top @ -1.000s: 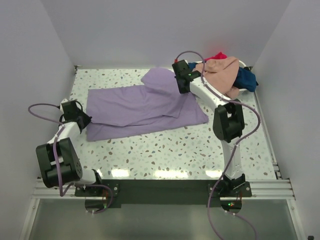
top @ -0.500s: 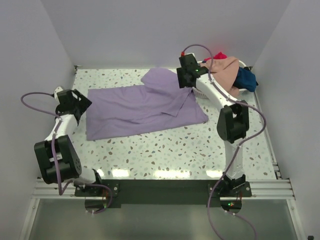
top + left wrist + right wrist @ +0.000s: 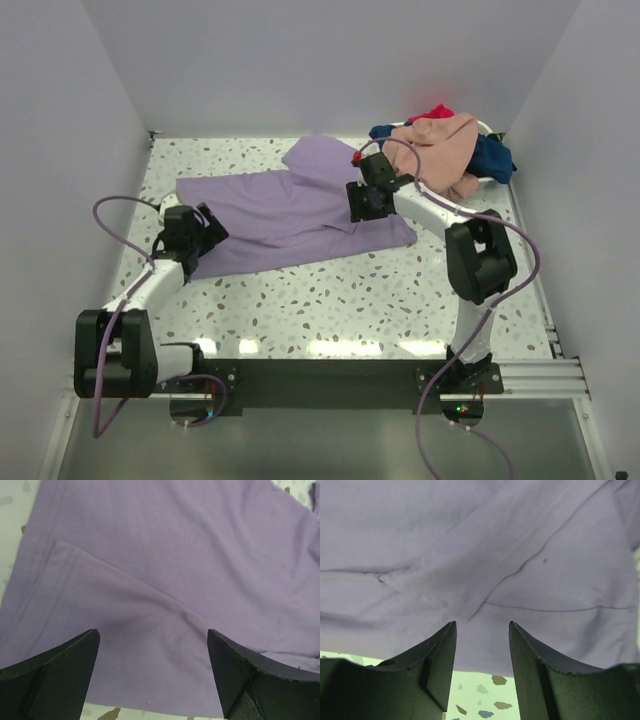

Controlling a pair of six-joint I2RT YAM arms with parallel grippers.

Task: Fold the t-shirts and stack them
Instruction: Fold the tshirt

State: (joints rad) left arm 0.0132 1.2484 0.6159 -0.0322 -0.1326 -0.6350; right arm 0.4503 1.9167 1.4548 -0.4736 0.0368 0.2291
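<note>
The left gripper has its fingers spread wide with nothing between them. It is low over the purple shirt; whether the tips touch the cloth cannot be told. Its wrist view shows smooth fabric crossed by the edge of an overlapping layer running from 10 to 4 o'clock. A sliver of speckled table shows at 6. From above, this gripper sits at the shirt's 8 o'clock corner and points toward 2 o'clock.

The right gripper also has its fingers apart, with a narrower gap and no cloth pinched. Ahead of them the fabric is creased, with seam lines and a shallow fold, and bare table shows at 6. From above, this gripper is over the shirt's 3 o'clock end, just inside the edge.

The purple shirt lies spread mid-table with its long axis from 9 to 3 o'clock. A loose rumpled flap sticks out at 12.

At the table's 1 o'clock corner, close beside the right gripper and well apart from the left, lies a heap. The peach shirt is on top, the navy shirt shows at its 3 o'clock side, and the red shirt peeks out at 12.
</note>
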